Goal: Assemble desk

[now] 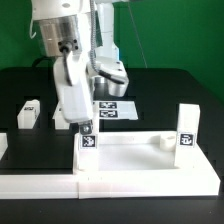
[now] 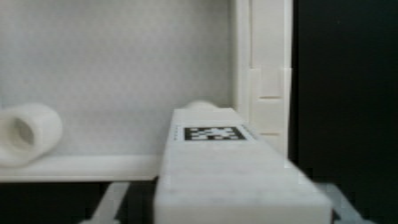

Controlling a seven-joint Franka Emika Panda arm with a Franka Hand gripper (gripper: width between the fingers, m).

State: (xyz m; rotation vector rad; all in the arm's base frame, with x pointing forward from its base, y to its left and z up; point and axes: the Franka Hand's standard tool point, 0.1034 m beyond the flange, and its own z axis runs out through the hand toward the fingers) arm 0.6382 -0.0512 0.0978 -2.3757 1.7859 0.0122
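My gripper (image 1: 80, 112) is shut on a white desk leg (image 1: 86, 128) and holds it upright. Its tagged lower end is at the corner of the white desk top (image 1: 135, 155) on the exterior view's left. In the wrist view the leg (image 2: 222, 165) fills the middle between my fingers (image 2: 118, 200), over the top's inner face (image 2: 125, 70) beside its raised rim (image 2: 267, 70). A second leg (image 1: 187, 128) stands upright at the top's corner on the exterior view's right. A third leg (image 1: 28, 113) lies loose on the black table to the left.
The marker board (image 1: 112, 108) lies behind the desk top. A round white stub (image 2: 25, 135) sits inside the top; a small white bump (image 1: 163, 142) shows inside it near the standing leg. A low white border strip (image 1: 40, 183) runs along the front.
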